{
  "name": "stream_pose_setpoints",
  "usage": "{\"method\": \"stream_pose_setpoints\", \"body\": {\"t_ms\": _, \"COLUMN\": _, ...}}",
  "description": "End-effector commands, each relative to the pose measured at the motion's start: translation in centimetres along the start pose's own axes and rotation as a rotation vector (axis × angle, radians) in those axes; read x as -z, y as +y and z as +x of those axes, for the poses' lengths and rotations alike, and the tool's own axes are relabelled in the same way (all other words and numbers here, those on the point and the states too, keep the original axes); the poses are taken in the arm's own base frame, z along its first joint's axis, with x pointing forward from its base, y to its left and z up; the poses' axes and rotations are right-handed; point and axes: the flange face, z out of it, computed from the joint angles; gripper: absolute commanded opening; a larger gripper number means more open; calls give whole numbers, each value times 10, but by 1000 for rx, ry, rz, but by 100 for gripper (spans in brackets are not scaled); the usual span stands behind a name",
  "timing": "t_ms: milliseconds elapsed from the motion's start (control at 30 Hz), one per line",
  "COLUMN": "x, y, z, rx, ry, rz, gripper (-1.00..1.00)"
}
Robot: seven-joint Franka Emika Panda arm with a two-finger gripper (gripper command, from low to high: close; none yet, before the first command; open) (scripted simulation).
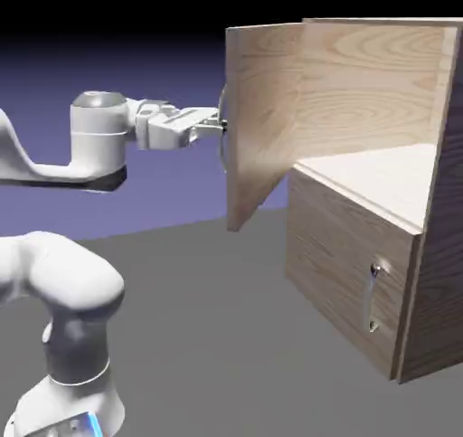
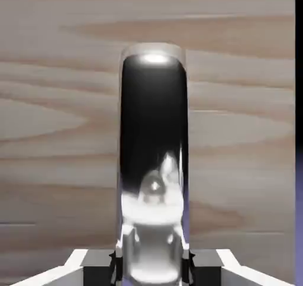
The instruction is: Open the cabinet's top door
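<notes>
At the hand, handle (image 2: 152, 137) upright.

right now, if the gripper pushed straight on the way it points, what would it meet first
Likely the top door, its wood face just behind the curved handle that the gripper already grips; how small the gap is remains unclear.

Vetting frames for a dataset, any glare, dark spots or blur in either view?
Hand view: glossy curved handle carries a white glare spot at its top and bright mirror-like reflections lower down, near-black between; wood grain of the top door reads evenly lit. Exterior view: backdrop fades to black at the top; cabinet side is in shade.
</notes>
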Motion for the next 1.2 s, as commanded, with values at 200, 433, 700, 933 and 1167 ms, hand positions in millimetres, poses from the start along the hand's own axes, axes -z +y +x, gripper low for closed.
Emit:
{"method": "stream_pose_setpoints", "body": {"t_ms": 200, "x": 61, "y": -19, "z": -19, "rx": 0, "ry": 108, "rz": -109, "gripper": -100}}
{"method": "stream_pose_setpoints", "body": {"t_ms": 433, "x": 119, "y": -46, "z": -46, "rx": 0, "ry": 221, "rz": -221, "gripper": -100}}
{"method": "stream_pose_setpoints", "body": {"t_ms": 700, "x": 167, "y": -76, "z": -76, "rx": 0, "ry": 325, "rz": -326, "gripper": -100}}
{"method": "stream_pose_setpoints", "body": {"t_ms": 933, "x": 194, "y": -97, "z": -97, "rx": 0, "ry": 389, "rz": -390, "gripper": -100}}
{"method": "stream_pose_setpoints", "body": {"t_ms": 1167, "x": 216, "y": -118, "z": -118, "rx": 0, "ry": 450, "rz": -450, "gripper": -100}}
